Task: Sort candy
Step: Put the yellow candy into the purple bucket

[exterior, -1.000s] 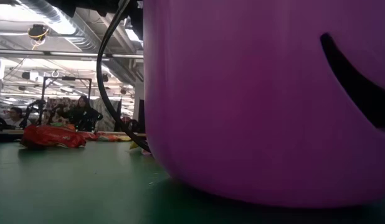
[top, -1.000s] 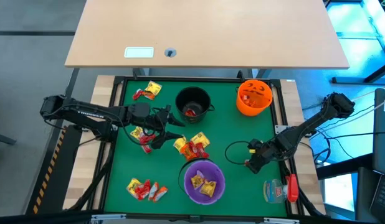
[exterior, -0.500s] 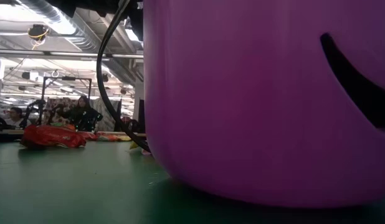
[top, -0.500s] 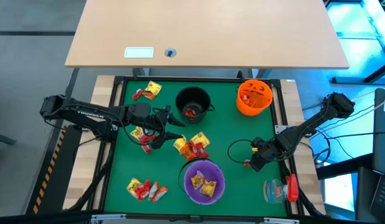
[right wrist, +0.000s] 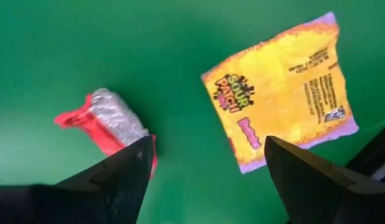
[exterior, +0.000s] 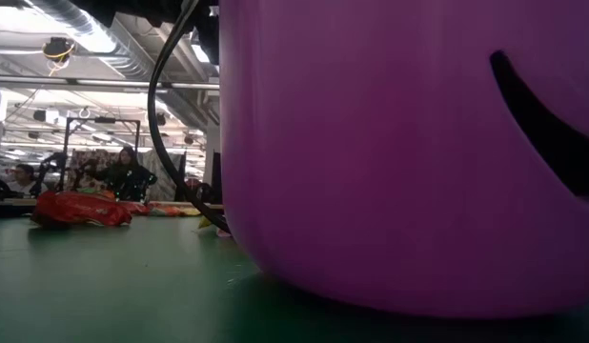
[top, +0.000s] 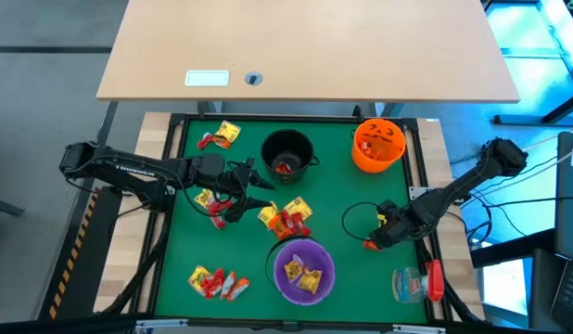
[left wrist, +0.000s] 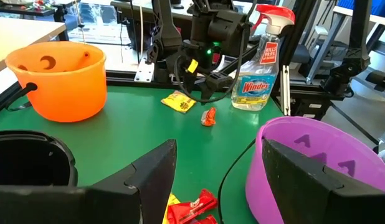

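My right gripper [right wrist: 208, 180] is open and low over the green mat near its right edge [top: 377, 237]. A yellow wrapped candy [right wrist: 283, 87] and a red one [right wrist: 108, 124] lie flat on the mat just ahead of its fingers. Whether a finger touches either candy, I cannot tell. The left wrist view shows the same yellow candy [left wrist: 178, 101] and red candy [left wrist: 209, 116] from afar. My left gripper [left wrist: 211, 180] is open and hovers mid-table [top: 259, 195] beside a candy pile [top: 285, 218]. The purple bowl [top: 303, 269] holds yellow candies.
A black bowl [top: 288, 153] and an orange bowl [top: 377, 144] stand near the far edge. More candy piles [top: 210, 199] lie at far left [top: 220, 134], by the left arm and near left [top: 215, 281]. A spray bottle [top: 416, 283] stands at the near right corner.
My right gripper has crept a little toward the table's right and far edges, staying low and open over the two candies. The left arm has kept still.
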Motion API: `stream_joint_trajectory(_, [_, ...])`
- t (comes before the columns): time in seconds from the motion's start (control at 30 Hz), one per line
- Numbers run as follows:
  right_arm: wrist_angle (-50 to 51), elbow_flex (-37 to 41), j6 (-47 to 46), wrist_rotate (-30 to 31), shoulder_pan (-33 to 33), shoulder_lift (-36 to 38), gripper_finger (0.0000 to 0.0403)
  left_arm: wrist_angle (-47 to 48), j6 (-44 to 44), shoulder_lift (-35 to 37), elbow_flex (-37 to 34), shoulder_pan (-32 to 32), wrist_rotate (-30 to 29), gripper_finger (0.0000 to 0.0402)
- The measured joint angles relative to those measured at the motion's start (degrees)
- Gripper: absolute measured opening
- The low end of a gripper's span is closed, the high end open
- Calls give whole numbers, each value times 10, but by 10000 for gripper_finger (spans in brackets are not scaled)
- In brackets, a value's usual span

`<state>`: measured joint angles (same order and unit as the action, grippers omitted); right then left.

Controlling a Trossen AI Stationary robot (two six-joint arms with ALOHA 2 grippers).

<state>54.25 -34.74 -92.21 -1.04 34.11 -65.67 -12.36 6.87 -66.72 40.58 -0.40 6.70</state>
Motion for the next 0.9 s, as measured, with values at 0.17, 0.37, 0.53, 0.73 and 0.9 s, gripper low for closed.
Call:
stream_joint_trajectory(0.17, [-1, 11, -32, -8, 0, -40, 303, 0, 0, 0, 0, 0, 0, 227])
stream_joint_trajectory(0.37, [-7, 13, -49, -18, 0, -107, 303, 0, 0, 0, 0, 0, 3, 227])
stream_joint_trajectory(0.53, [-26, 13, -26, -21, 0, -131, 303, -1, -6, 0, 0, 0, 4, 227])
stream_joint_trajectory(0.73, [-35, 13, -27, -30, 0, -131, 247, -1, -6, 0, 0, -1, 4, 227])
stream_joint_trajectory(0.9, [-42, 5, -23, -22, 0, -134, 126, -1, -10, 0, 0, -8, 4, 227])
